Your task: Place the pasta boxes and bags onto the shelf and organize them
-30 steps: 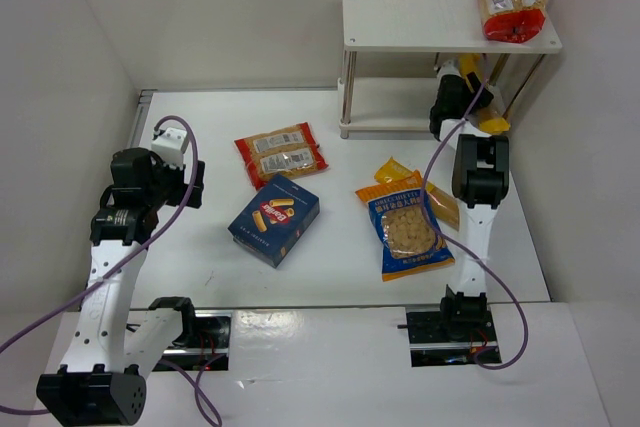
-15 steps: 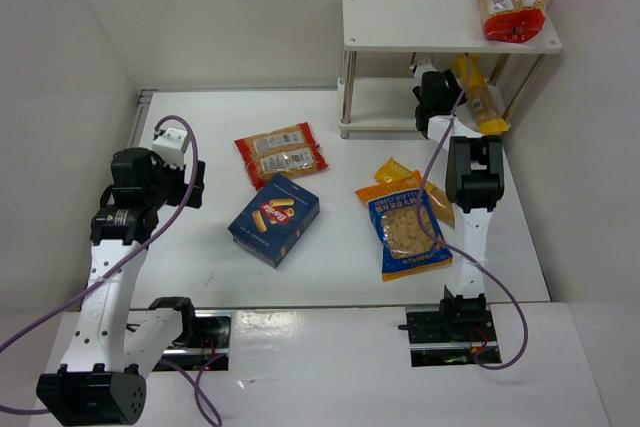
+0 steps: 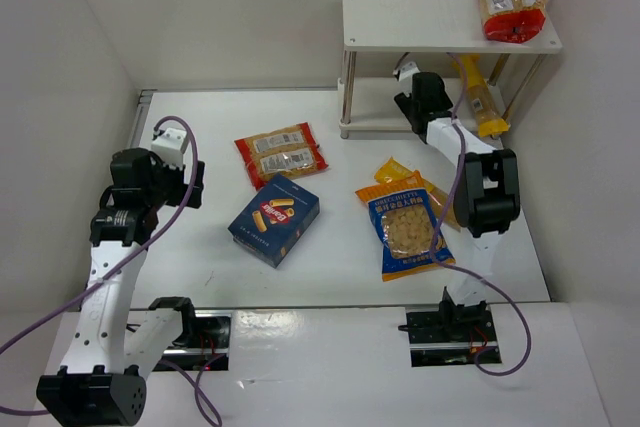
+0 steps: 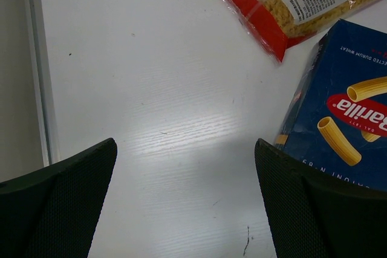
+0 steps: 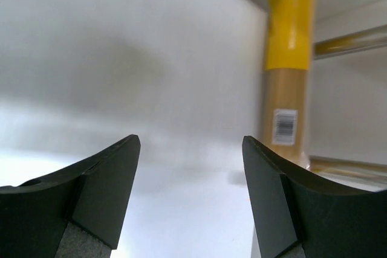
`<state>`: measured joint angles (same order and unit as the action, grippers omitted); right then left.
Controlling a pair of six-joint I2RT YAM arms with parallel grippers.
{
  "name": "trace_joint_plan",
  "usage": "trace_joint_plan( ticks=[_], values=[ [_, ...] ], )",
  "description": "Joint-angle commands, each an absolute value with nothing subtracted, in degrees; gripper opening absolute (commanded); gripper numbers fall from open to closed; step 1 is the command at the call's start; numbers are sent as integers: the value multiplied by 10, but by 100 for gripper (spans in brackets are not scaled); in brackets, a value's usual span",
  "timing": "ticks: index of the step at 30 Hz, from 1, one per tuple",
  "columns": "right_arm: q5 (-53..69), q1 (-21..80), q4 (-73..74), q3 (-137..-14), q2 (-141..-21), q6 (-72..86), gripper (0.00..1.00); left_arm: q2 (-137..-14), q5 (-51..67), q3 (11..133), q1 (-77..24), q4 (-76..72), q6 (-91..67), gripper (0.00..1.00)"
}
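The white shelf point(image 3: 400, 22) stands at the back right. A red-edged bag point(image 3: 514, 9) lies on its top board. A long yellow-orange bag point(image 3: 480, 97) leans on the lower tier at the right, and it also shows in the right wrist view point(image 5: 287, 89). My right gripper point(image 3: 410, 104) is open and empty over the lower board point(image 5: 181, 222), left of that bag. The dark blue box point(image 3: 273, 218), a second red-edged bag point(image 3: 281, 153), the blue-and-orange bag point(image 3: 405, 232) and another yellow-orange bag point(image 3: 393, 169) lie on the table. My left gripper point(image 4: 185, 146) is open and empty, left of the box point(image 4: 344, 125).
White walls close in the table on the left, back and right. A metal strip point(image 4: 36, 64) runs along the table's left edge. The shelf's thin legs point(image 3: 346, 92) stand at its corners. Purple cables hang from both arms.
My right gripper has drawn back to the left, away from the yellow-orange bag, which stays leaning on the lower tier. The left arm has not moved.
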<state>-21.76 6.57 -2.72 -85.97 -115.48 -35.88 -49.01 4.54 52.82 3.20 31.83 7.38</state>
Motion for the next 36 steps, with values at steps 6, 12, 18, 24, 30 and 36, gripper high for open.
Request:
trace_joint_plan(
  ticks=[6,12,18,24,30,36],
  values=[
    [-66,75,153,-834,-995,-252,81,-481,18,526,35,309,68,100],
    [-8,69,257,-774,-882,-221,82,-461,-5,526,35,309,49,100],
    [5,57,307,-713,-743,-136,91,-467,-11,531,35,309,44,100],
    [-18,57,312,-623,-603,-77,100,-460,-24,536,35,315,38,100],
    [-18,51,314,-552,-512,-55,100,-460,-24,536,29,315,38,100],
    [-47,32,286,-513,-504,-55,100,-460,-24,536,29,315,38,100]
  ],
)
